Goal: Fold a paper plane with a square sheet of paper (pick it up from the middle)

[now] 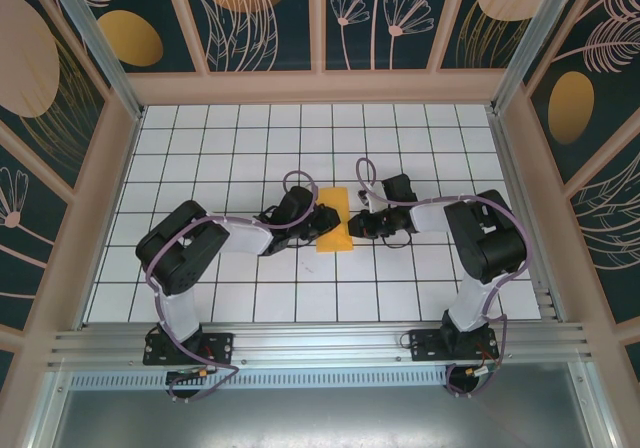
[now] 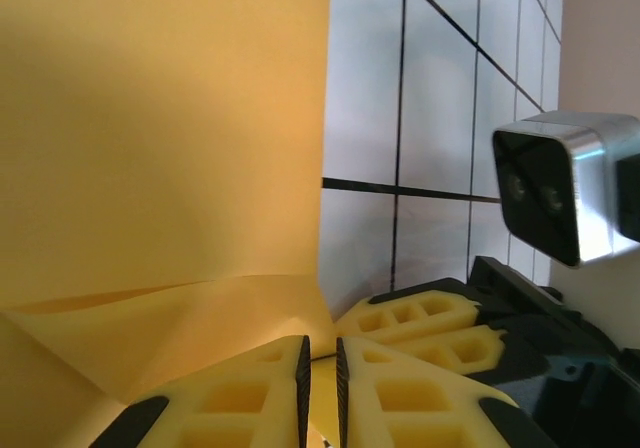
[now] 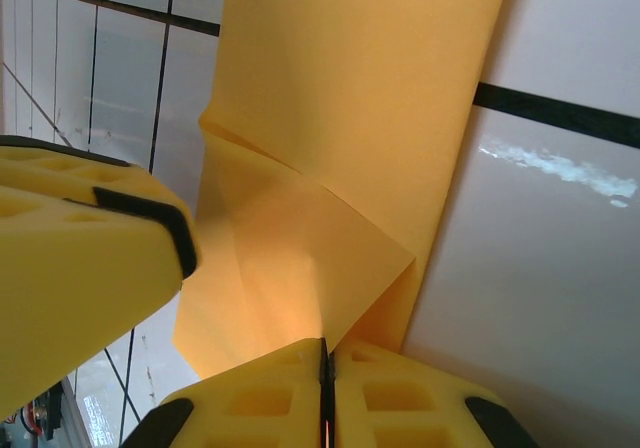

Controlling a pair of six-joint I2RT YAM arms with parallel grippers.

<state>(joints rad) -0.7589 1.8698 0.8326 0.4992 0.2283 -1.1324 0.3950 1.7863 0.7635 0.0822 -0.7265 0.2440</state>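
Right gripper point(image 3: 323, 353) pinches the folded paper point(image 3: 360, 88); left gripper point(image 2: 320, 353), nearly closed, hovers over it

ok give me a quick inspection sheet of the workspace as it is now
surface: white gridded table
job's things: paper partly folded, creases showing, between the two grippers
clutter: nothing seen
grippers: left gripper shut to a slit over the paper, grip unclear; right gripper shut on the paper's edge
cables: purple cables loop along both arms
surroundings: leaf-print walls; metal rail at the near edge
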